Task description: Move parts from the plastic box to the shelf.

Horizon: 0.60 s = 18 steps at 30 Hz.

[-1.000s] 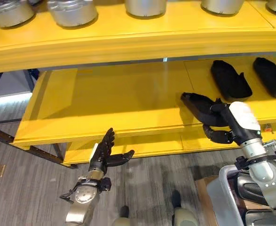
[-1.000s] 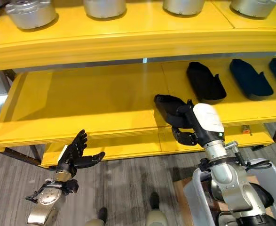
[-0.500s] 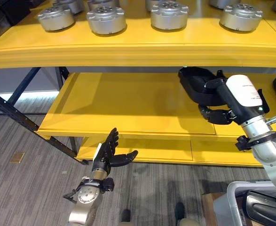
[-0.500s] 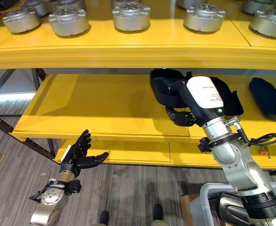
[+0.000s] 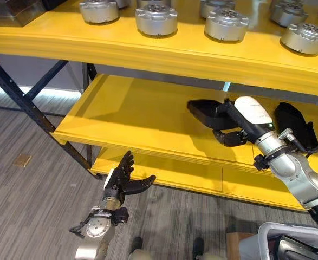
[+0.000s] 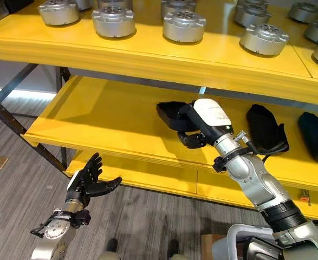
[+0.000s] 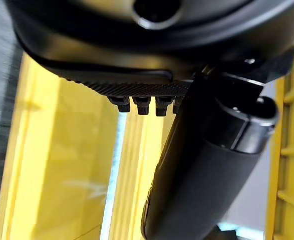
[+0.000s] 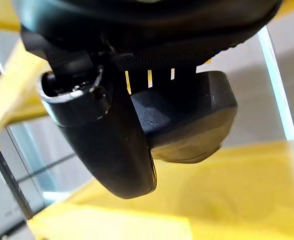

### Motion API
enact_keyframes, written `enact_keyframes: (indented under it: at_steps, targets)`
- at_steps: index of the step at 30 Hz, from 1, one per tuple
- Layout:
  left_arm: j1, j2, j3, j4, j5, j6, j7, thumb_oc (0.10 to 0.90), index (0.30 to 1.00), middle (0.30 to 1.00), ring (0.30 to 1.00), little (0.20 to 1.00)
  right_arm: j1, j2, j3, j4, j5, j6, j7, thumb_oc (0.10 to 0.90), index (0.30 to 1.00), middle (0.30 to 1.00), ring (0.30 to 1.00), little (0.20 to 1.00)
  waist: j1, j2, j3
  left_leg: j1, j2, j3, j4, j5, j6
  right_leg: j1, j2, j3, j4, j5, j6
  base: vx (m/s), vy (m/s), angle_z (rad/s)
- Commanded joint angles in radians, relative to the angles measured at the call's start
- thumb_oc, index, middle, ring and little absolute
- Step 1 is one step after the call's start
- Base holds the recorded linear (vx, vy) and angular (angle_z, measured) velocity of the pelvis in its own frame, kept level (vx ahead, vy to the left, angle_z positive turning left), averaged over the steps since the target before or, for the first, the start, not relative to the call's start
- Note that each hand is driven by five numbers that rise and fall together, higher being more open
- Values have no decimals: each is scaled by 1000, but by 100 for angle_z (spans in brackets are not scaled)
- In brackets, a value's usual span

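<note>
Right hand [image 6: 190, 138]: fingers and thumb curled round the black part [image 6: 170, 114]; grasp confirmed in the right wrist view, where the part sits between thumb and fingers.
Black part: held over the middle deck of the yellow shelf [image 5: 137, 116]; whether its underside touches the deck cannot be told.
Left hand [image 5: 121, 179]: released, fingers straight and spread, thumb out to the side, nothing in it; positioned low, in front of the shelf's front edge, well apart from the right hand.
Other black parts [image 6: 264, 129]: lying on the same deck, beyond the right hand on its outer side.
Silver round parts [image 5: 156, 18]: standing in rows on the top deck, above both hands.
Plastic box [image 6: 240, 242]: grey, a corner visible on the floor side, below the right arm.
</note>
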Motion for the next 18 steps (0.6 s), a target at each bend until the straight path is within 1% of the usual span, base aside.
enact_keyframes:
  at_steps: [1, 2, 3, 4, 5, 6, 7, 9, 10, 11, 14, 18]
  targets:
    - [-51, 78, 15, -137, -15, -90, -7, 900, 1000, 1000, 1000, 1000, -179, -3, -56, -66, 64, -21, -104, 400, 300, 300, 300, 300, -1, -56, 21, -16, -54, -15, 118, 79, -16, 70, -49, 15, 23, -112, -13, -35, -45, 30]
    - [-48, 80, 15, -139, -21, -88, -10, 900, 1000, 1000, 1000, 1000, -169, -5, -63, -50, 62, -14, -108, 400, 300, 300, 300, 300, -5, -54, 22, -29, -41, 11, 78, 79, -13, 68, -55, 1, 28, -120, -10, 94, 105, 79]
    - [-57, 88, -10, -136, -26, -86, -19, 900, 1000, 1000, 1000, 1000, -142, -18, -86, -24, 54, 3, -126, 400, 300, 300, 300, 300, -18, -29, 22, -73, 26, 119, -118, 107, -13, 68, -79, -39, 53, -139, 8, 108, 117, 99]
    - [-58, 88, -12, -136, -25, -87, -18, 900, 1000, 1000, 1000, 1000, -141, -19, -87, -24, 54, 2, -127, 400, 300, 300, 300, 300, -16, -29, 20, -70, 27, 122, -128, 113, -13, 64, -80, -38, 57, -141, 8, 154, 147, 136]
    - [-47, 88, -8, -136, -38, -87, -29, 900, 1000, 1000, 1000, 1000, -135, -12, -86, -23, 46, 8, -107, 400, 300, 300, 300, 300, -19, -24, 15, -44, 29, 112, -124, 82, -9, 50, -82, -24, 79, -144, 12, 116, 91, 97]
    - [-44, 94, -12, -135, -33, -86, -26, 900, 1000, 1000, 1000, 1000, -135, 3, -77, -23, 40, 10, -109, 400, 300, 300, 300, 300, -15, -19, 11, -36, 21, 108, -122, 64, -3, 43, -85, -5, 86, -144, 19, 154, 160, 49]
    - [-49, 93, -17, -138, -29, -87, -27, 900, 1000, 1000, 1000, 1000, -127, 18, -76, -14, 34, 8, -110, 400, 300, 300, 300, 300, -14, -10, 10, -37, 1, 109, -119, 52, -2, 43, -97, 4, 82, -140, 28, 149, 168, -28]
    - [-51, 95, -20, -141, -33, -87, -36, 900, 1000, 1000, 1000, 1000, -103, 21, -102, -23, 32, 10, -105, 400, 300, 300, 300, 300, -21, -3, 8, -53, -6, 153, -91, 29, -5, 58, -124, 0, 63, -132, 39, 127, 161, -58]
    - [-50, 100, -22, -146, -36, -90, -38, 900, 1000, 1000, 1000, 1000, -112, 22, -101, -15, 28, 16, -108, 400, 300, 300, 300, 300, -15, 1, 11, -59, -14, 159, -77, 20, -7, 56, -137, 7, 51, -124, 45, 84, 229, -19]
    - [-57, 111, -31, -155, -49, -99, -37, 900, 1000, 1000, 1000, 1000, -159, 17, -94, 13, 24, 26, -129, 400, 300, 300, 300, 300, -4, 5, 25, -86, -22, 186, -44, -4, -7, 43, -166, 19, 21, -101, 58, 42, 184, -23]
    - [-64, 121, -38, -159, -52, -102, -38, 900, 1000, 1000, 1000, 1000, -195, 9, -82, 32, 26, 32, -139, 400, 300, 300, 300, 300, 0, 6, 37, -105, -23, 200, -16, -20, -5, 28, -176, 27, 13, -91, 63, 8, 99, -40]
    - [-76, 135, -49, -165, -60, -109, -35, 900, 1000, 1000, 1000, 1000, -277, -11, -54, 92, 31, 45, -163, 400, 300, 300, 300, 300, 3, 8, 63, -140, -28, 212, 18, -43, 0, -14, -189, 44, 15, -77, 73, -20, 70, -6]
